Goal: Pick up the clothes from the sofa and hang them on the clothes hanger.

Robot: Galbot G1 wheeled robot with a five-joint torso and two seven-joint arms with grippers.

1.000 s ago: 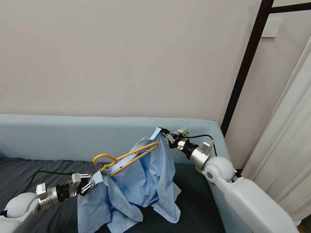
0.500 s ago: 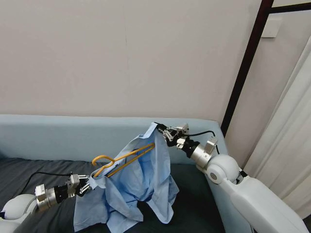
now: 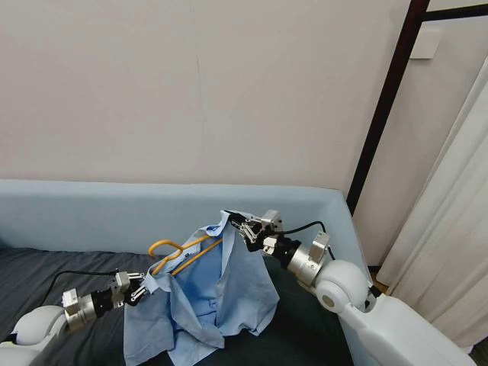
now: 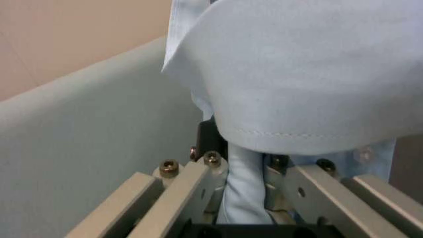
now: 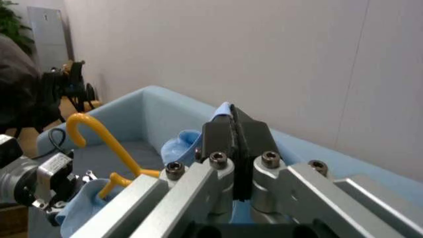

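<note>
Left arm [image 3: 42,319] comes in low at the left, forearm stretched forward, nearly level. Left gripper [image 3: 136,290] has its fingers pinched tight on a fold of the blue shirt [image 3: 236,290]. Right arm [image 3: 339,282] comes from lower right, elbow bent, wrist angled up and inward. Right gripper [image 3: 242,227] sits higher than the left, pads pressed together on the shirt's edge.

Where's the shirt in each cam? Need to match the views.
Head: shirt hangs low centre, held between left gripper and right gripper, hanger poking out.
Left wrist: shirt close up, a fold pinched in the left gripper.
Right wrist: shirt bunched just beyond the right gripper's shut pads.
Shared landmark: sofa back.
</note>
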